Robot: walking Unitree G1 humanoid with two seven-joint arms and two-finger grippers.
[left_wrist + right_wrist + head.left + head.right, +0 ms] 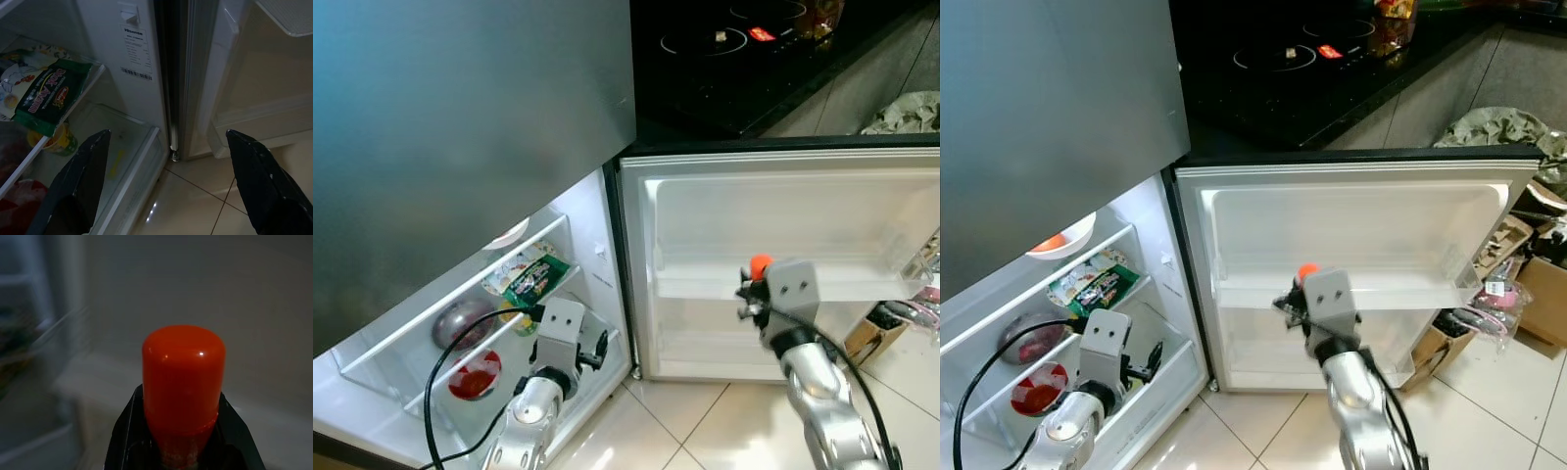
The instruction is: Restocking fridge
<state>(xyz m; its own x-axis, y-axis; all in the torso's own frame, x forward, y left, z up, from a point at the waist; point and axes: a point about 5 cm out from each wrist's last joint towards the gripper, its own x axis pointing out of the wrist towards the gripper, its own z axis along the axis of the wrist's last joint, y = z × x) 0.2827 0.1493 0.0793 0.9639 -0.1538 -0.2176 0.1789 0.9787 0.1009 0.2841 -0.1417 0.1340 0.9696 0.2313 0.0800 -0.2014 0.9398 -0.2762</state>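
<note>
At frame centre, the right gripper [182, 440] pinches an orange-capped bottle [760, 264] upright — ready for the fridge door shelf [862, 284]; the left gripper [166, 186], lower left, hangs spread.

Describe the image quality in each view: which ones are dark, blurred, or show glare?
Eye views: bright; washed-out glare inside the fridge door. Left wrist view: dim but sharp; the green packet is readable at the upper left. Right wrist view: dark; blurred background, the orange cap in the right gripper is sharp.
</note>
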